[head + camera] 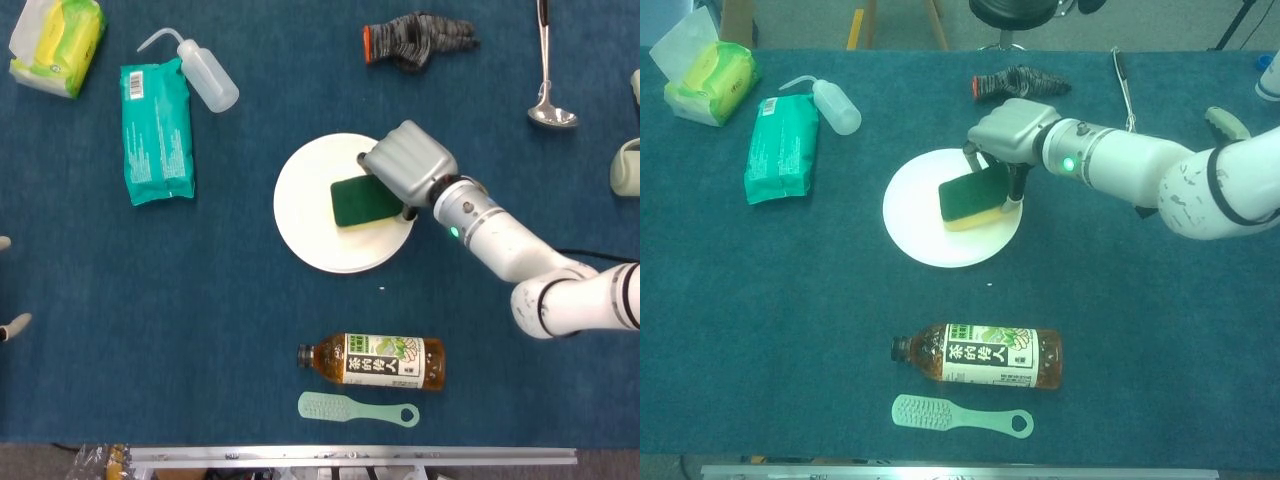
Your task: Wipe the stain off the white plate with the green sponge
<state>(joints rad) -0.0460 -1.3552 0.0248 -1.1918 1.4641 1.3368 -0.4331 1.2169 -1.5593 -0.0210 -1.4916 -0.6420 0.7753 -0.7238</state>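
Note:
A round white plate lies at the table's middle. On its right half sits the green sponge, green face up with a yellow layer beneath. My right hand grips the sponge from the right and presses it on the plate. No stain shows on the bare part of the plate; the area under the sponge is hidden. Only fingertips of my left hand peek in at the head view's left edge, nothing in them that I can see.
A tea bottle and a mint brush lie near the front edge. A green wipes pack, squeeze bottle and tissue pack are back left. A glove and a ladle lie at the back.

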